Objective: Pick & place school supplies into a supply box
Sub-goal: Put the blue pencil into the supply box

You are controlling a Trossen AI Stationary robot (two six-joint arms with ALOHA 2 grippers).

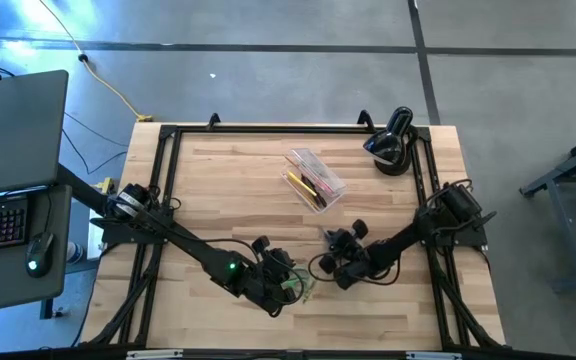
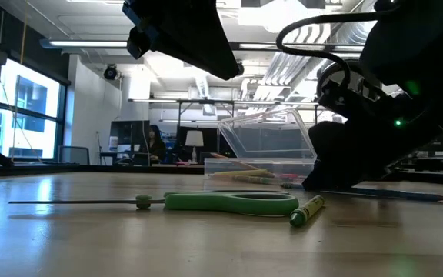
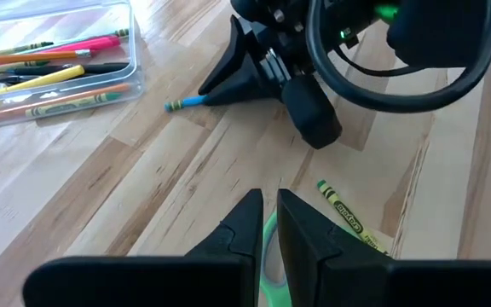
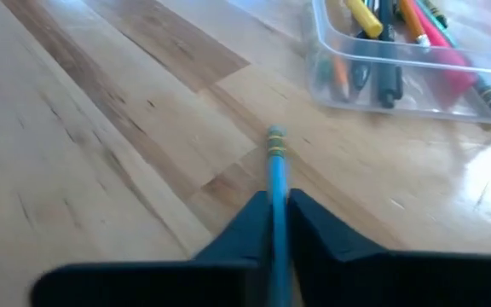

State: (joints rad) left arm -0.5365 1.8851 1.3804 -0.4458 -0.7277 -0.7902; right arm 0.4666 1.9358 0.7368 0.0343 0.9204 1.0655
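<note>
- The right hand (image 4: 278, 223) is low on the wooden counter (image 1: 228, 190). Its two dark fingers are pinched on one blue pencil (image 4: 275, 183). The pencil lies flat and sticks out past the fingertips.
- The supply box (image 4: 416, 85) is just ahead of the right hand, close to the blue pencil's end but not touching it. There is one box, and it is clear plastic.
- Inside the box lie several pens and pencils. I can count one pink pen (image 3: 88, 43), one yellow one (image 3: 54, 78), one orange one (image 3: 37, 58) and one dark one (image 4: 388, 60). There are more in there, but I cannot count them all.
- The left hand (image 3: 267, 223) has its fingers close together, with only a thin gap. It holds nothing.
- One pair of green scissors (image 2: 229, 202) lies flat on the counter, right under the left hand.
- One green crayon (image 3: 344, 210) lies just beside the left hand, next to the scissors.
- One black rounded device (image 1: 392, 143) sits far from both hands, at the counter's corner.
</note>
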